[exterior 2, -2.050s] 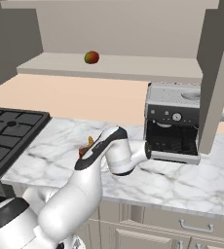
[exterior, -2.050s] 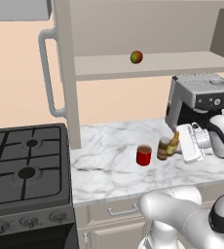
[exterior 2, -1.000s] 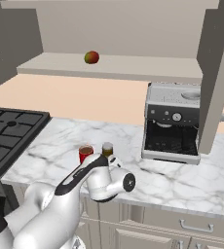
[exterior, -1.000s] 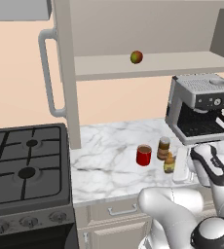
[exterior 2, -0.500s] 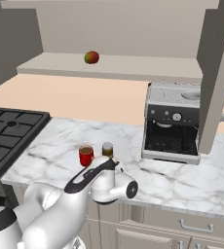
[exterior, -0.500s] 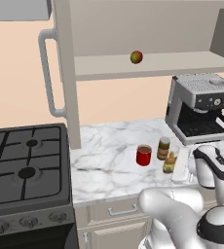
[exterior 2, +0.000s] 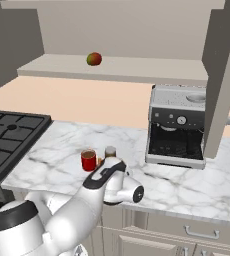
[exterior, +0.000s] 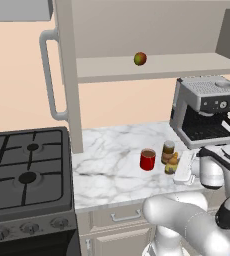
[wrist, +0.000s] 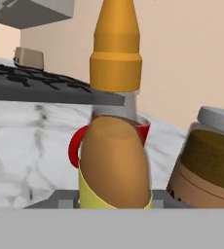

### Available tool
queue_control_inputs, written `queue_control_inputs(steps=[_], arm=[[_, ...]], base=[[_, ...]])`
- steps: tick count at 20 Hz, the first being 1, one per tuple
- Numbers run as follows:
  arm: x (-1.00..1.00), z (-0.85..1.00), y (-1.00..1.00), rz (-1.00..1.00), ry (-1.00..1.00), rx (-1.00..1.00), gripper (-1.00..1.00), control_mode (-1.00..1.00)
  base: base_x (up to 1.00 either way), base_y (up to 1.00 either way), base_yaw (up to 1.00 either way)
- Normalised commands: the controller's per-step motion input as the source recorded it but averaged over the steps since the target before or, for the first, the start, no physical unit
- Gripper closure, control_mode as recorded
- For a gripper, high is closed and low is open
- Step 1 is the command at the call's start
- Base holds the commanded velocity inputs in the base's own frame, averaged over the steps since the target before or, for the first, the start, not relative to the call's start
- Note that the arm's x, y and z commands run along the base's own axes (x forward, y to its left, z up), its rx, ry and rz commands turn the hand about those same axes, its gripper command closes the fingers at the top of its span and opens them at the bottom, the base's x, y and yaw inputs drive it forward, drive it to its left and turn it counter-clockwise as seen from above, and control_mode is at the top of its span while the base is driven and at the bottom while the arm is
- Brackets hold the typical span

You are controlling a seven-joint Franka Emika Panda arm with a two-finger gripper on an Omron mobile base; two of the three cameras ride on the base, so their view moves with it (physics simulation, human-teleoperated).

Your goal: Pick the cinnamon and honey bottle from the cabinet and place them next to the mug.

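One honey bottle point(wrist: 115, 160), one cinnamon point(wrist: 209, 168), one mug point(exterior: 148, 159) stand together.

wall point(exterior: 17, 75) peach | counter point(exterior: 107, 165) white marble | stove point(exterior: 27, 175) black | drawers point(exterior 2: 197, 230) beige, possibly cupboards below

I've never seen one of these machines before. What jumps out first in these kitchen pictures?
The big white robot arm bends low over the marble counter, its hand at a small cluster: a red mug, a brown cinnamon jar and an amber honey bottle with an orange cap, which looms close up in the hand view. Behind stands a steel coffee machine, and a lone fruit sits on the cabinet shelf above.
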Motion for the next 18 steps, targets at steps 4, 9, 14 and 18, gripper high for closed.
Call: queue_control_inputs(steps=[4,9,14,18], arm=[[0.00,-0.14,-0.08,0.00,0.00,0.00,1.00,-1.00],[0.00,-0.22,0.00,0.00,0.00,0.00,1.00,-1.00],[0.02,-0.32,0.00,0.00,0.00,0.00,1.00,-1.00],[0.00,-0.02,0.04,0.00,0.00,-0.03,1.00,-1.00]], base=[[0.00,0.00,0.00],[0.00,0.00,0.00],[0.00,0.00,0.00],[0.00,0.00,0.00]])
